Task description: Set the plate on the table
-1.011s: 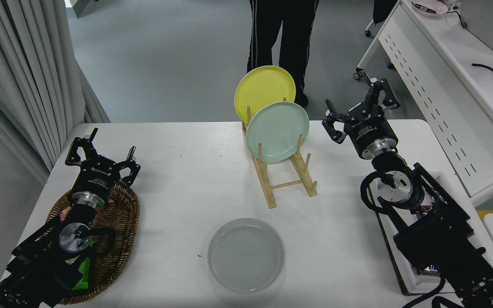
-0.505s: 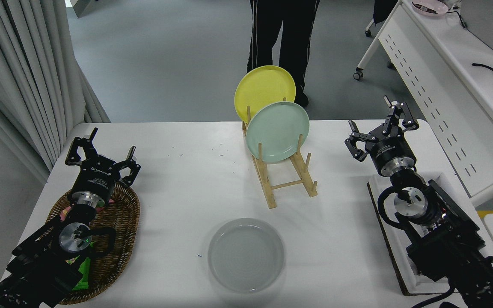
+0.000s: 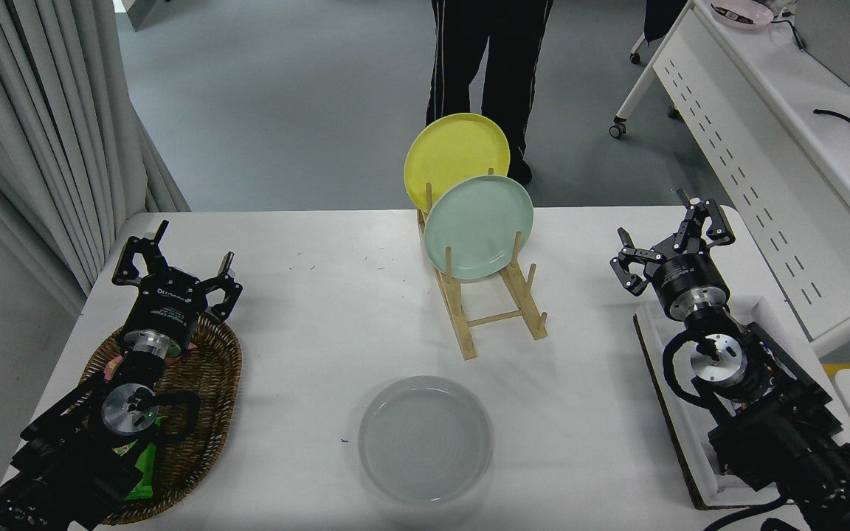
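The light grey plate (image 3: pixel 424 439) lies flat on the white table (image 3: pixel 322 324), near its front edge at the middle. My right gripper (image 3: pixel 672 237) is open and empty, far to the right of the plate, near the table's right edge. My left gripper (image 3: pixel 174 264) is open and parked at the lower left, above a wicker basket.
A wooden dish rack (image 3: pixel 488 302) at the table's middle back holds a yellow plate (image 3: pixel 454 151) and a mint green plate (image 3: pixel 478 227) upright. A wicker basket (image 3: pixel 196 398) with packets sits at the left. A person's legs (image 3: pixel 488 59) stand beyond the table. A white desk (image 3: pixel 779 133) is at the right.
My right gripper has drawn back to the right and toward me, away from the rack. The grey plate and the left arm have not moved.
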